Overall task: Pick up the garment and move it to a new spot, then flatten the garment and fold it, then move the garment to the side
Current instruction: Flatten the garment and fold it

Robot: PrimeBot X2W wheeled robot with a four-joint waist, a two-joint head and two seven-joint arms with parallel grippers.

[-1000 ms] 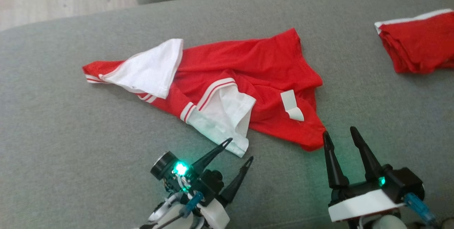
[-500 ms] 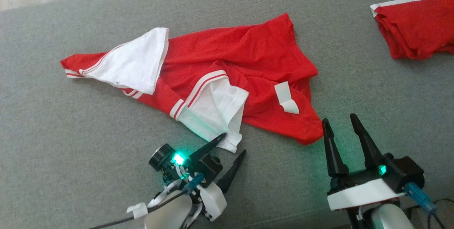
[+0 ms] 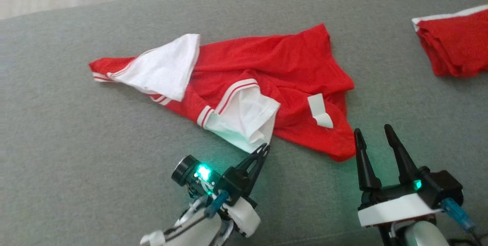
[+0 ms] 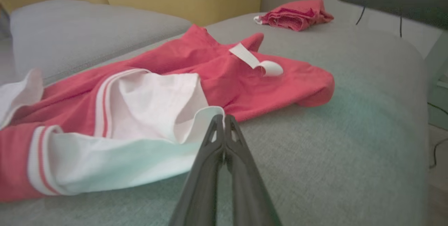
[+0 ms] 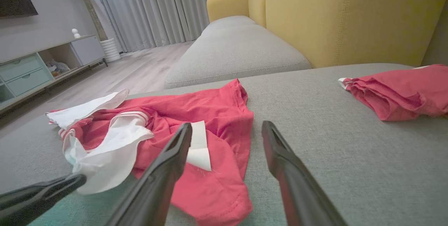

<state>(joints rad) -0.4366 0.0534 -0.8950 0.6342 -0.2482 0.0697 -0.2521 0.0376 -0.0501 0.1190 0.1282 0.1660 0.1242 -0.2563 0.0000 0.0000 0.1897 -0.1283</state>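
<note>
While the red-and-white jersey lies rumpled on the grey sofa cushion, one sleeve flipped over its body, the left tool has its fingers pressed together right at the hem of the jersey's near white sleeve, apparently pinching the cloth. The right tool hovers spread wide and empty just beside the jersey's near red corner. A second red garment sits bunched well off to the jersey's right. So we're at the very first pick: nothing lifted yet, and the moving, flattening, folding and setting aside all look left to do.
</note>
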